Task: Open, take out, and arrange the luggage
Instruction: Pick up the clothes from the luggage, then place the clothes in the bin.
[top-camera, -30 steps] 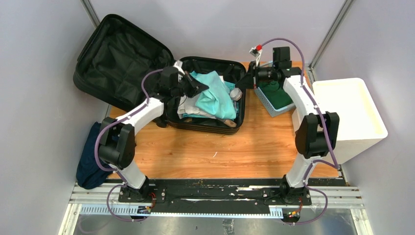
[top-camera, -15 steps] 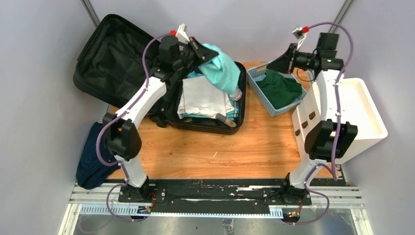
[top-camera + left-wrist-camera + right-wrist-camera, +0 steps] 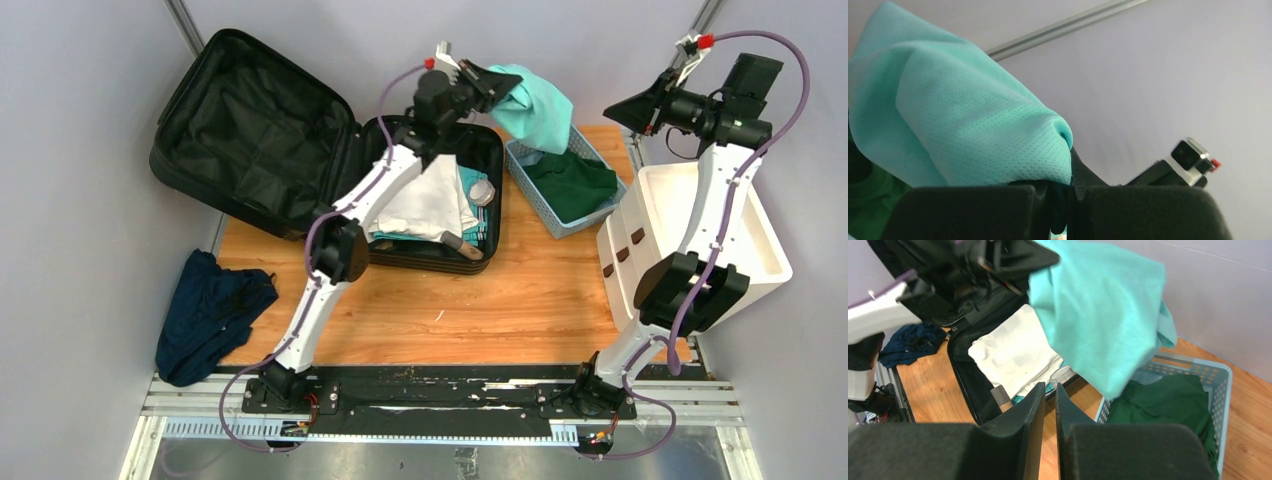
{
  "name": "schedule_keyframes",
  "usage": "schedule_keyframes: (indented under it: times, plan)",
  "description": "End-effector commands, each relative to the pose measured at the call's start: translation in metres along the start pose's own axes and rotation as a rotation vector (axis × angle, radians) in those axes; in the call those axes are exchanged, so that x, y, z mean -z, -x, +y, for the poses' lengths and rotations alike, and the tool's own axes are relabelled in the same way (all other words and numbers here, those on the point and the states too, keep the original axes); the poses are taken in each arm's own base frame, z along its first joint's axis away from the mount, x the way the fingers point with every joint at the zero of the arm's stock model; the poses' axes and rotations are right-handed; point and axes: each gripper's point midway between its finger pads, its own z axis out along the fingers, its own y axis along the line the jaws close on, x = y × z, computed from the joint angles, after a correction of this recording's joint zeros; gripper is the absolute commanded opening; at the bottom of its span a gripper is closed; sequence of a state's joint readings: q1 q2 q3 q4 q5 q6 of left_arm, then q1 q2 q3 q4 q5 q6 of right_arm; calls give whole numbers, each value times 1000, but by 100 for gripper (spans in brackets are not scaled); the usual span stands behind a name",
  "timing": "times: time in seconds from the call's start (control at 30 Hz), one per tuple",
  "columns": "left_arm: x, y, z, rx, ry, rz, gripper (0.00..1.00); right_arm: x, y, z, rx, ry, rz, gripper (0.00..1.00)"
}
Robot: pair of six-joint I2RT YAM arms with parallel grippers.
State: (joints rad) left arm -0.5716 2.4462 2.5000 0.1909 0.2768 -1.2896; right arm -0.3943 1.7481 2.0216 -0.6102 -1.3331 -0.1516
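The luggage (image 3: 240, 130), a black hard-shell suitcase, lies open at the table's back left with its lid flat. Its base holds a folded white garment (image 3: 430, 200) on other clothes. My left gripper (image 3: 497, 78) is raised high over the base's far right corner, shut on a mint-green garment (image 3: 535, 110). That garment hangs above the left end of the blue basket (image 3: 523, 172). The left wrist view shows the mint-green garment (image 3: 963, 125) pinched in my left gripper (image 3: 1068, 187). My right gripper (image 3: 625, 108) hovers high above the basket's right end, open by a narrow slit and holding nothing; the right wrist view shows my right gripper (image 3: 1049, 387) with its fingers close together.
A dark green garment (image 3: 570, 180) fills the basket. A white drawer unit (image 3: 700, 230) stands at the right edge. A dark blue cloth (image 3: 205, 315) hangs off the table's left side. A grey round item (image 3: 481, 190) and a brown-ended tube (image 3: 462, 245) lie in the suitcase.
My left arm lifted the mint-green garment out of the suitcase and carried it up and right toward the basket. My right arm rose and swung right, away from the basket.
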Motion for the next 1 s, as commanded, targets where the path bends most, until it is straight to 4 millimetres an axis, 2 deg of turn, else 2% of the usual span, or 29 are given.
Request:
schedule_keyframes:
  times: [0.0,0.17,0.27,0.33,0.43,0.6,0.73,0.8,0.97]
  plan:
    - [-27,-15,1,196,-62,-228,0,18,-3,-10,-41,-64,-4,16]
    - [-43,-81,39,346,-19,-317,0,21,-17,-18,-77,-82,4,17]
    - [-46,-115,87,432,40,-325,0,19,-25,-22,-97,-81,8,16]
    - [-46,-127,105,459,59,-334,0,19,-30,-24,-110,-81,11,16]
    - [-46,-130,109,481,56,-350,0,17,-38,-27,-131,-77,14,16]
    - [-46,-115,88,491,30,-397,0,12,-47,-30,-149,-70,22,16]
    - [-45,-114,75,563,9,-432,0,7,-47,-28,-144,-62,27,16]
    - [-45,-120,84,583,25,-433,0,7,-50,-29,-137,-69,33,16]
    - [-41,-155,148,604,123,-376,0,1,-71,-33,-118,-95,78,18]
